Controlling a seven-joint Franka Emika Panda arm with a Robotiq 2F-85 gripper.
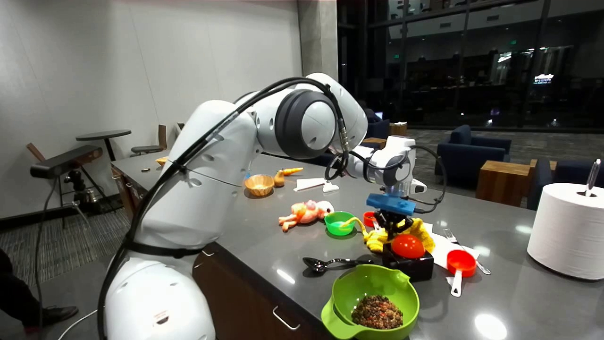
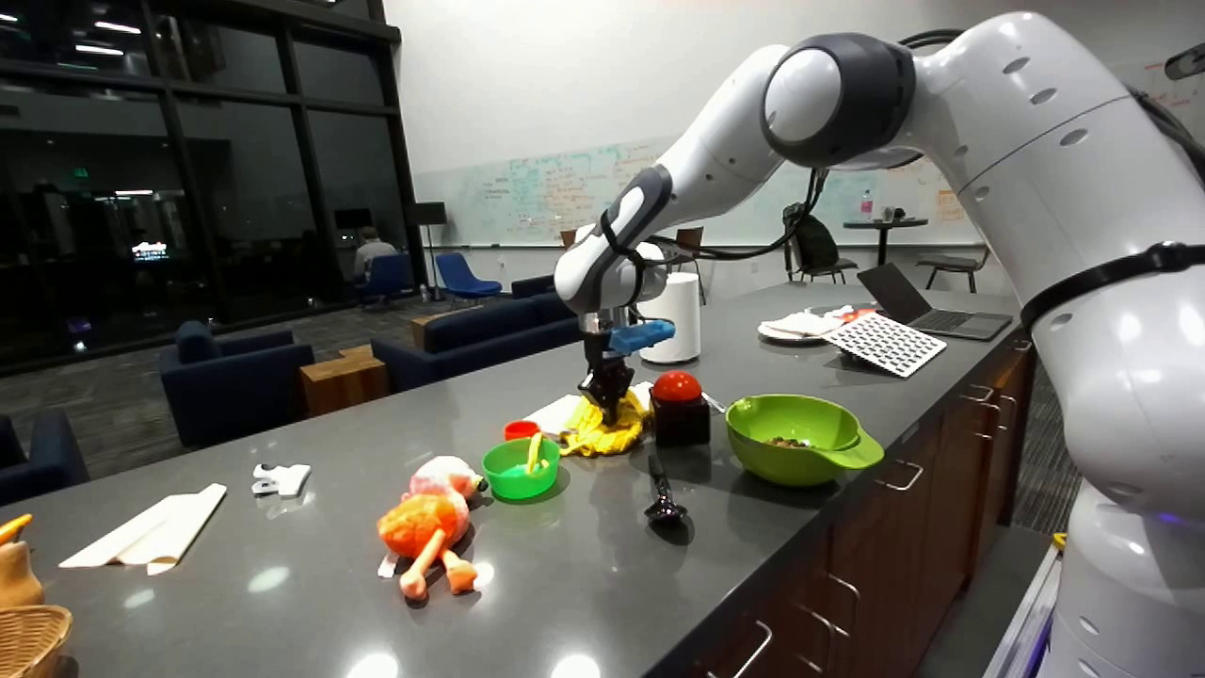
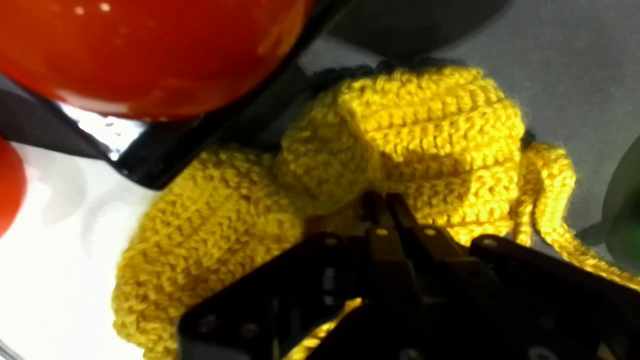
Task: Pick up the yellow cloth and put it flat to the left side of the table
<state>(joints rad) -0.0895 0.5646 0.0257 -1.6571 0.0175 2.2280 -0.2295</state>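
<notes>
The yellow cloth (image 1: 423,232) lies bunched and wrinkled on the dark-grey table (image 1: 255,238), beside the black box with the red dome. It also shows in an exterior view (image 2: 602,439) and fills much of the wrist view (image 3: 435,120), with ribbed folds and a thin yellow strap at the right. My gripper (image 3: 381,196) points down into the cloth, its two fingers almost together with folds gathered at the tips. It looks shut on the cloth; the fingertips are partly hidden in the folds. The gripper also shows in both exterior views (image 1: 392,231) (image 2: 610,414), low over the cloth.
The red-domed black box (image 2: 680,422) stands close against the cloth. A light-green bowl (image 2: 791,463), a black spoon (image 2: 666,508), a small green bowl (image 2: 520,482), a plush toy (image 2: 424,523) and a red measuring cup (image 1: 461,262) are nearby. A paper roll (image 1: 568,231) stands farther off.
</notes>
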